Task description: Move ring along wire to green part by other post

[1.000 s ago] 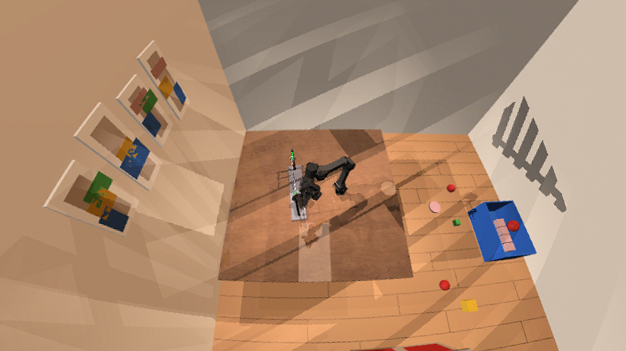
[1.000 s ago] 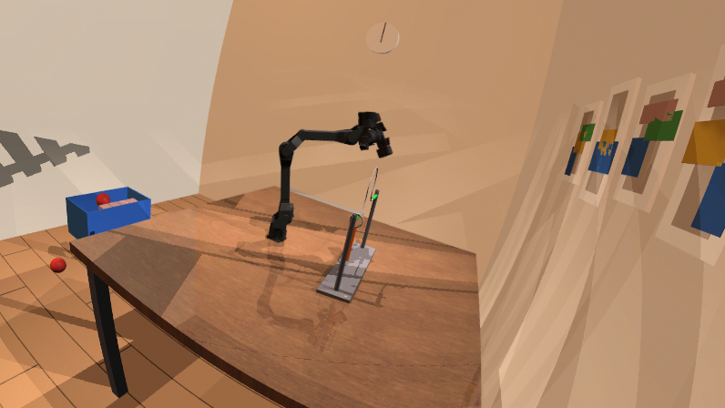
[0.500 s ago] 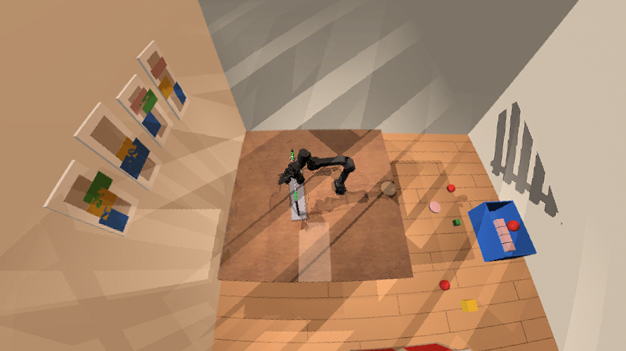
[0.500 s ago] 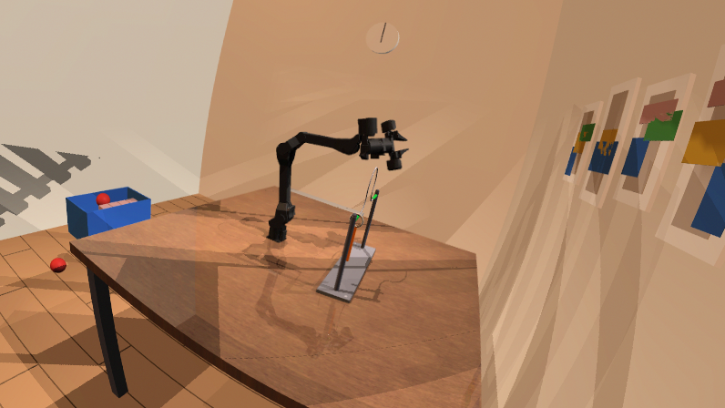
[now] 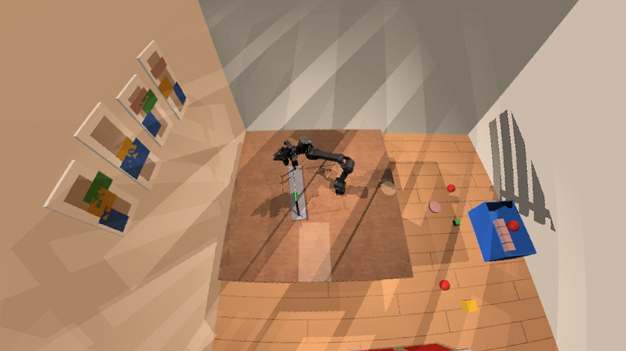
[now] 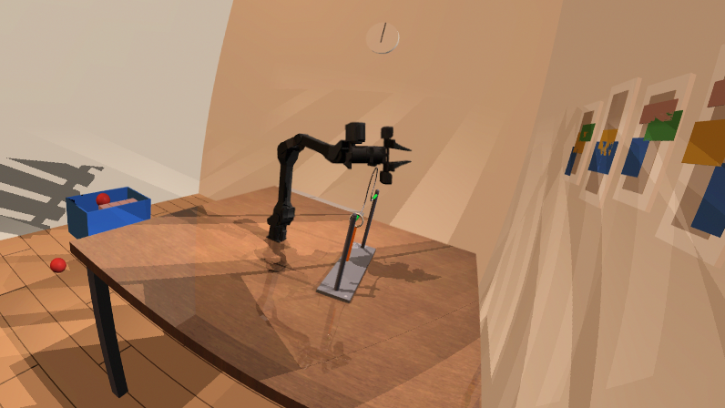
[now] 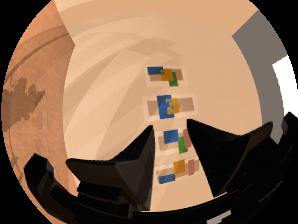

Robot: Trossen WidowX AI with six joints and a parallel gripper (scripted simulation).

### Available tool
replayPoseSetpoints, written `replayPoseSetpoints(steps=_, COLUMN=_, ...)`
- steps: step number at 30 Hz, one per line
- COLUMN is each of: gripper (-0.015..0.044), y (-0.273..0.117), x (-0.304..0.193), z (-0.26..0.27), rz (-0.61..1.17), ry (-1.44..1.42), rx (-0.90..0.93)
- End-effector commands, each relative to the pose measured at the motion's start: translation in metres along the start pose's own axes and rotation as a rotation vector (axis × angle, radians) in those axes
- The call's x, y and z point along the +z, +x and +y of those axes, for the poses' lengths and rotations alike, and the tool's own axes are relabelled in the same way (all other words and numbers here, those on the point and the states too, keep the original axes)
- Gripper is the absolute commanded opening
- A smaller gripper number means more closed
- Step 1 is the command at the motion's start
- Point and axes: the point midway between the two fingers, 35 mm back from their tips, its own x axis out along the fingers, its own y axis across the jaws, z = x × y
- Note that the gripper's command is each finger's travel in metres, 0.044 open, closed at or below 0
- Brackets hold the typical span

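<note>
The ring (image 6: 357,219) hangs on the wire at the green part by the near post (image 6: 344,253) in the exterior view. Its orange handle (image 6: 351,243) hangs down beside that post. The thin grey wire (image 6: 375,168) arches up toward the other green part (image 6: 374,196) (image 5: 295,196) at the far post (image 6: 369,222) (image 5: 297,207). My gripper (image 5: 277,156) (image 6: 410,156) (image 7: 170,125) is partly open and empty, held level above the ring's height. In the top view the arm hides the ring's end. The gripper's lower side looks close to the wire's top; contact cannot be told.
The posts stand on a grey base plate (image 5: 300,186) (image 6: 349,283) on the brown table (image 5: 368,239) (image 6: 421,314). A blue bin (image 5: 481,232) (image 6: 108,220) stands off the table. Red balls and small blocks lie on the floor. The wrist view shows the wall with pictures (image 7: 170,106).
</note>
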Motion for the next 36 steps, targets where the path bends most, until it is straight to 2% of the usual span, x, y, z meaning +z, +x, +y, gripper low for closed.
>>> replayPoseSetpoints(steps=1, gripper=0.016, y=-0.018, x=-0.035, z=0.015, rz=0.088, ry=0.085, rx=0.029)
replayPoseSetpoints(steps=8, gripper=0.016, y=-0.063, x=-0.094, z=0.038, rz=0.256, ry=0.272, rx=0.052)
replayPoseSetpoints(steps=18, gripper=0.016, y=-0.136, x=-0.152, z=0.066, rz=0.46, ry=0.554, rx=0.014)
replayPoseSetpoints(steps=27, gripper=0.016, y=-0.186, x=-0.159, z=0.145, rz=0.544, ry=0.857, rx=0.01)
replayPoseSetpoints(steps=36, gripper=0.016, y=-0.232, x=-0.134, z=0.227, rz=0.563, ry=1.095, rx=0.008)
